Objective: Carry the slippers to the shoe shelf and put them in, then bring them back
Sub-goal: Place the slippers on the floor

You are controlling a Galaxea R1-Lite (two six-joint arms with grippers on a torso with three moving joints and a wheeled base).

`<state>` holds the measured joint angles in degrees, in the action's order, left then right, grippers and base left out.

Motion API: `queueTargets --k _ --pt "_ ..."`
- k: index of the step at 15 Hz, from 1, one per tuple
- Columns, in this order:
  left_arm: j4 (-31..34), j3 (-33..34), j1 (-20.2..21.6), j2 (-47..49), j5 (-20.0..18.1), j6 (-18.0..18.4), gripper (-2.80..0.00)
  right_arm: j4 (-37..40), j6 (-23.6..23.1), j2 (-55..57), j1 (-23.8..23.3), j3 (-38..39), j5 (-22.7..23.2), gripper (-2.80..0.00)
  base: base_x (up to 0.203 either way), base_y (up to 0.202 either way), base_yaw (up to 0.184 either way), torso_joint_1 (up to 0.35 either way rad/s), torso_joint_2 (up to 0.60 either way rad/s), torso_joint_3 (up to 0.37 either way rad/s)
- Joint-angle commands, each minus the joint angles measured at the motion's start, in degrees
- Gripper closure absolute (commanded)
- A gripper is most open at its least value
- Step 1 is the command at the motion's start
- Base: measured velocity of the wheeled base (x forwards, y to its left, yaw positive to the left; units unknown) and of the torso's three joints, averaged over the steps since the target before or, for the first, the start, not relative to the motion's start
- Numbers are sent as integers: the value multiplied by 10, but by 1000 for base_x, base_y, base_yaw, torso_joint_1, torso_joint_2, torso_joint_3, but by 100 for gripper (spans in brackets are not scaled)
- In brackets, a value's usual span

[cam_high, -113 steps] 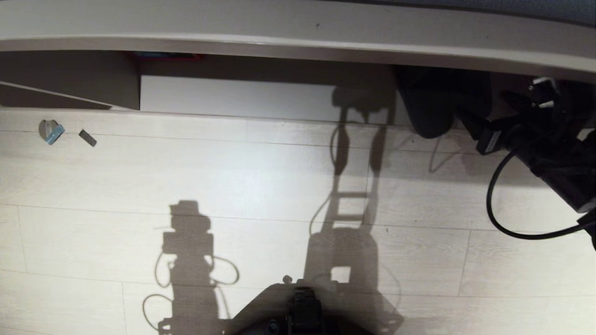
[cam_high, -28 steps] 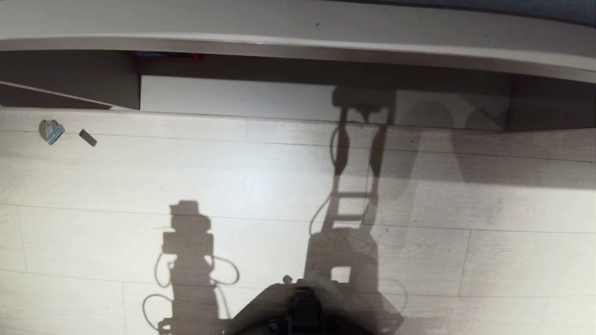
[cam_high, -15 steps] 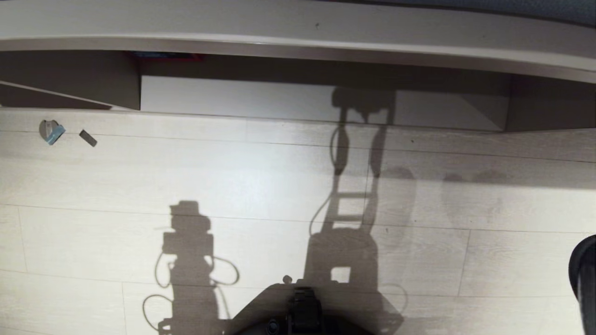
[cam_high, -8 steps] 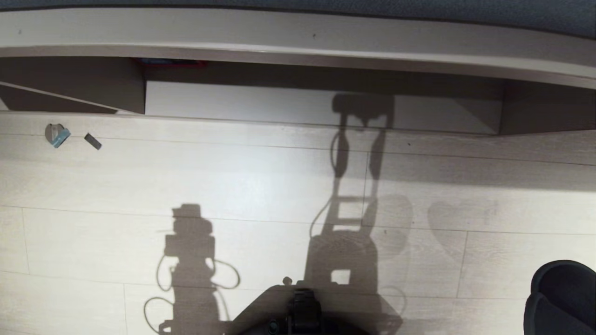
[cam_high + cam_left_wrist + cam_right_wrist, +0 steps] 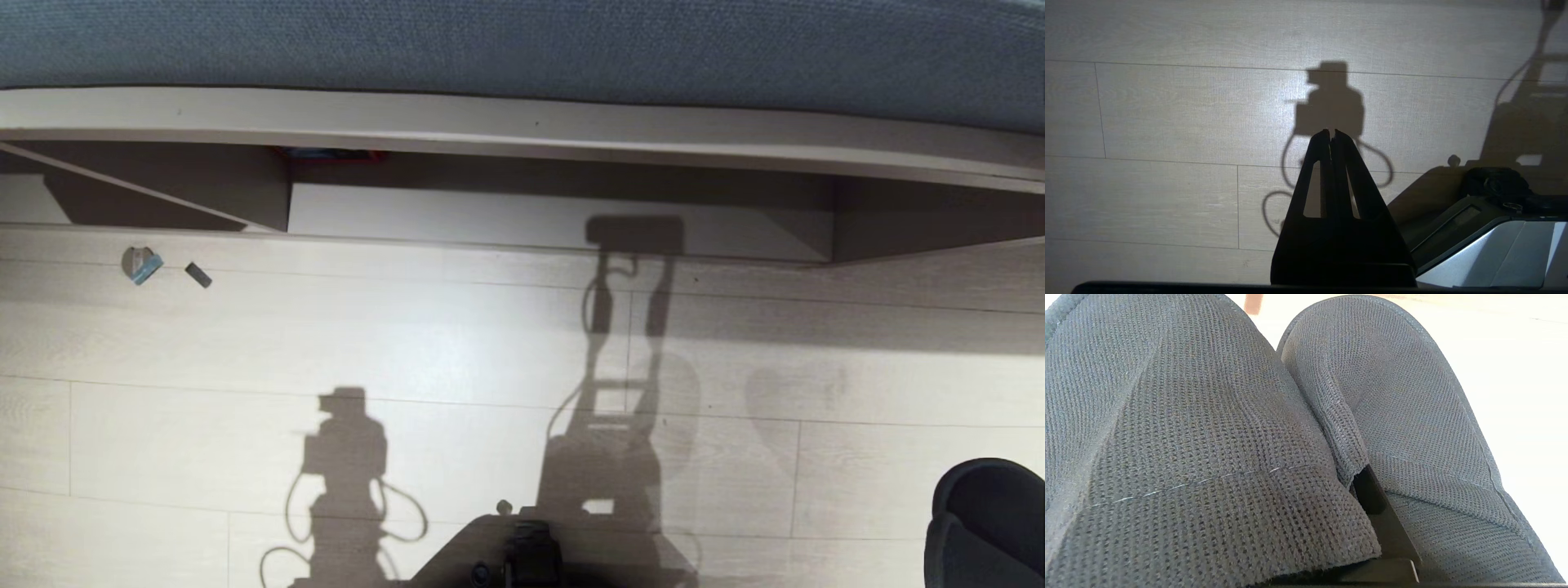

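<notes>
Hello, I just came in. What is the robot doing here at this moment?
The robot's right pincer is shut on the slippers, a pair of dark grey mesh slides. In the head view they show only at the lower right edge, above the pale wooden floor. The shoe shelf ahead, a low open cubby, has no slippers in it. The left pincer is shut on nothing and hangs over the floor beside the robot's base.

The left tool (image 5: 1332,132), tips pressed together, hangs above pale plank floor (image 5: 1167,114) beside the robot's base (image 5: 1494,241).
</notes>
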<state>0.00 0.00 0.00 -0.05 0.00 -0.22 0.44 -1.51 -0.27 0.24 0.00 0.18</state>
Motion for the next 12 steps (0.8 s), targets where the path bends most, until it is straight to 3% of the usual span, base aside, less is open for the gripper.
queueTargets --k 1,12 --pt "0 0 0 0 0 0 0 0 4 2 0 0 0 0 0 0 0 2 2 200" --pt "0 0 0 0 0 0 0 0 3 3 0 -1 -1 0 0 0 0 1 2 202"
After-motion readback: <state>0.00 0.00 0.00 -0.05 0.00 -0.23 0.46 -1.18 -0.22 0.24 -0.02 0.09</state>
